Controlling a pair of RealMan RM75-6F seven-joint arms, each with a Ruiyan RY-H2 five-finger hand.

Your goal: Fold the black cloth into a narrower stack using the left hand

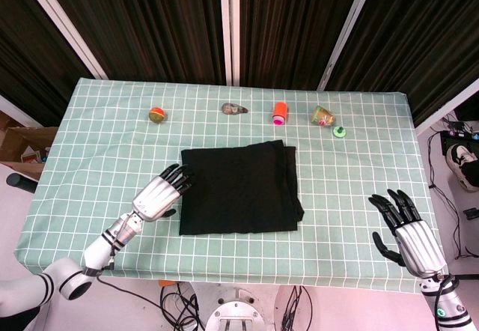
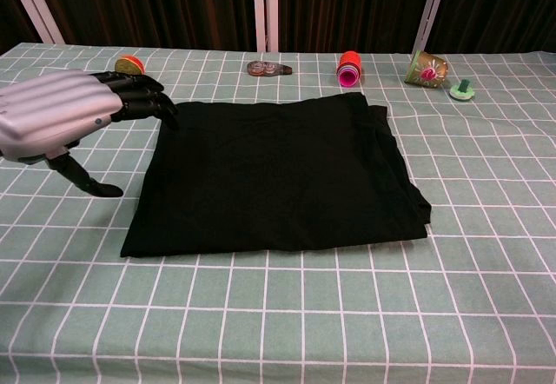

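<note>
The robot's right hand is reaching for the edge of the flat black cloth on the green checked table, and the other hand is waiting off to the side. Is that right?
Not quite: it is the left hand at the edge of the flat black cloth on the green checked table. The right hand waits, open, off to the side. The head view shows both.

Counter [image 1: 90,144] w/ green cloth, white grid pattern. Row of small items along the far side, well apart from each other: orange-and-green round toy [image 1: 157,114] at left; brownish-grey lumpy item [image 1: 235,109] near the middle; orange cylinder w/ pink base [image 1: 280,112] lying on its side just right of that; patterned cup [image 1: 322,115] tipped on its side further right, w/ small green cap-like piece [image 1: 340,131] just beside it. Dark pleated curtains [image 1: 165,16] behind, split by white poles. Cardboard box [image 1: 19,147] on floor at left; cables [image 1: 460,132] and gear on floor at right.
</note>
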